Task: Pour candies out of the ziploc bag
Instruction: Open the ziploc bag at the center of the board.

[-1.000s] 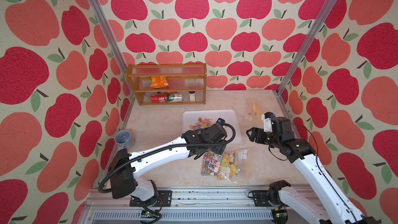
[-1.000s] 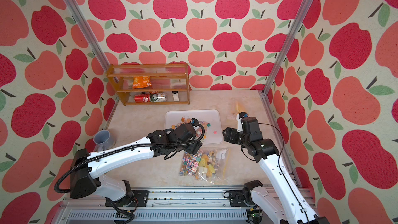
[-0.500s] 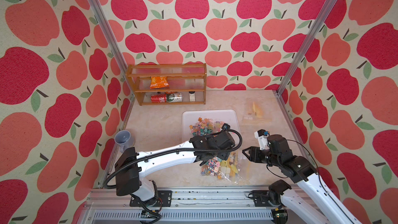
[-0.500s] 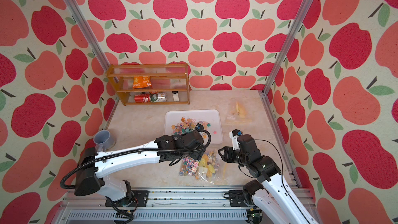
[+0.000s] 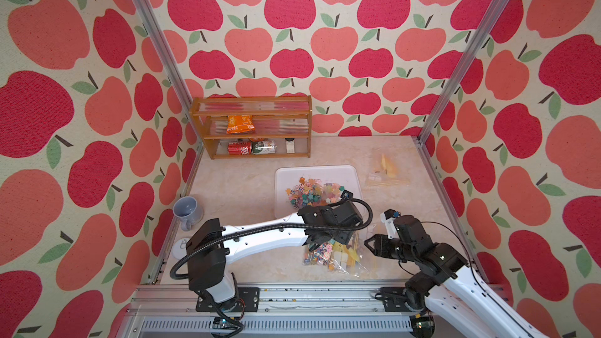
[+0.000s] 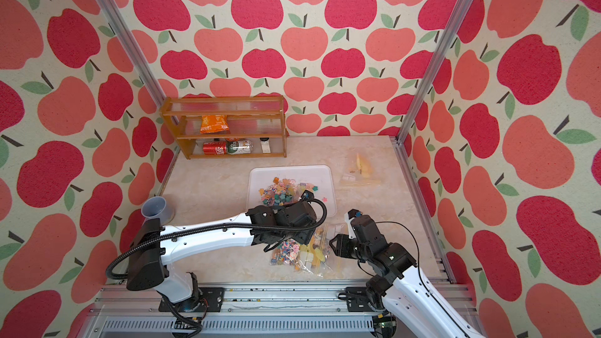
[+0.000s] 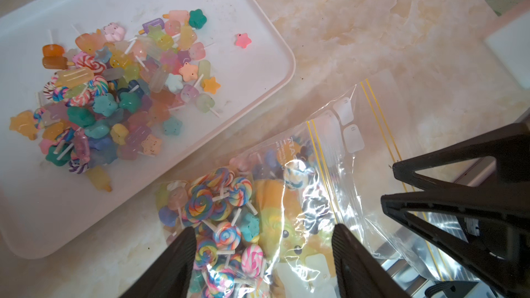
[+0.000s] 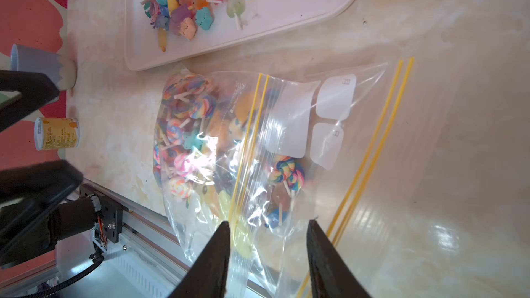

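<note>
The ziploc bag [image 5: 331, 256] lies flat on the bench [image 5: 240, 190], just in front of the white tray [image 5: 292, 177] and near the front rail. In both top views it sits between the two arms. Two pairs of thin yellow lines cross its clear film, and white label patches show between them in the right wrist view.

The candies [image 7: 114, 90] are in two places. One heap of stars, flowers and lollipops on pale sticks rests in the tray, toward the tray's left half in a top view. One pink star lies apart from the heap on bare tray. A second lot, mostly swirled lollipops, sits inside the bag, bunched at the end away from the right arm.

The left hand [image 7: 263, 228] hangs over the bag with its fingers [image 7: 177, 259] wide apart, one on each side of the lollipop cluster. Whether they press on the film cannot be told.

The right hand [image 8: 270, 222] is at the bag's other end. Its fingers [image 8: 218, 256] stand about half apart, with loose film and a yellow line between them; they are not clamped on it.

A grey mug [image 5: 188, 211] stands at the bench's left edge. A wooden shelf [image 5: 250, 131] with an orange packet and cans stands at the back.
</note>
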{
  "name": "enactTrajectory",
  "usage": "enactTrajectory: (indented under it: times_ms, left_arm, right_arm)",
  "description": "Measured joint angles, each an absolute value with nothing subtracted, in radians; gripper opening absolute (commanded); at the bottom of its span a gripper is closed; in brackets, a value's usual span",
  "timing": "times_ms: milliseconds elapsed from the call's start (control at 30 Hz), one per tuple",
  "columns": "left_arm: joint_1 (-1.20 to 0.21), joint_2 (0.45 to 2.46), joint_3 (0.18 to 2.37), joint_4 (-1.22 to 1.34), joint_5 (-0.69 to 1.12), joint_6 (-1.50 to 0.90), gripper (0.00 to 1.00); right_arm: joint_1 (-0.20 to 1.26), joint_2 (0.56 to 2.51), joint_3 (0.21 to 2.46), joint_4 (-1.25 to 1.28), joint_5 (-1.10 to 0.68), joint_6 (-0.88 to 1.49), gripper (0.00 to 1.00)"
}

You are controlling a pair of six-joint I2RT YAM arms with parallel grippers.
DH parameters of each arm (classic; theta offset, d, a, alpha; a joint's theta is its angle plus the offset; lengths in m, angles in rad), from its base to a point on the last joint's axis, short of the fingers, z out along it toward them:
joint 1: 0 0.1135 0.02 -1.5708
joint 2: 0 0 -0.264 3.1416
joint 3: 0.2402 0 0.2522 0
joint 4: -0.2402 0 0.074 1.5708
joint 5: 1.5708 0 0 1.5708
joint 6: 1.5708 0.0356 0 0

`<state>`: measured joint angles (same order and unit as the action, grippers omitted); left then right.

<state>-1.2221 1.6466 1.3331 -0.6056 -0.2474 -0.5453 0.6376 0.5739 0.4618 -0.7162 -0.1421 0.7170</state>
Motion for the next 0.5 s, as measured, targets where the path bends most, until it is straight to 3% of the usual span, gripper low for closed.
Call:
enactTrajectory:
  times_ms: [167, 500]
  left_arm:
    - [-1.227, 1.699, 1.378, -0.625, -0.235, -0.553, 0.72]
    - [-1.249, 1.754, 1.439, -0.659, -0.206, -0.565, 0.7]
  right_arm:
    - [0.638, 0.57, 0.394, -0.7, -0.112, 0.741, 0.28]
    - [0.638, 0.587, 0.331, -0.579, -0.115, 0.764, 0.31]
